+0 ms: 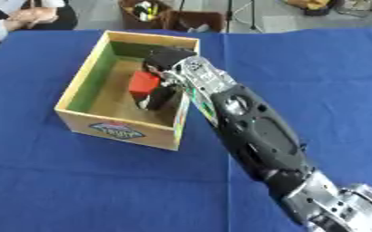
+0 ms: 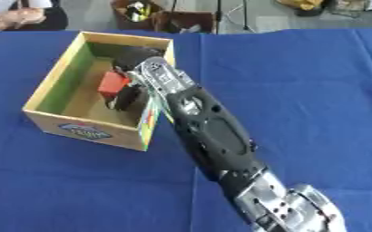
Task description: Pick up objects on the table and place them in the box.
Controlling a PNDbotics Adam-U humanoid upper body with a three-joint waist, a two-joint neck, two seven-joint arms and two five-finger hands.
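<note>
Left eye view: sitting left on blue cloth [image 1: 62, 181], open box [image 1: 78, 84]; hovering inside it, red block [image 1: 144, 83], pinched in curled fingers of right hand [image 1: 163, 68]. Placing step nearly finishing, seemingly; next needing fingers opening, then arm lifting clear of box wall.

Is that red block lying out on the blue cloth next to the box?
No. The small red block is inside the open wooden box, held in the robot's black right hand.

Blurred, unreadable oval label on the box [image 1: 116, 130] front.
</note>
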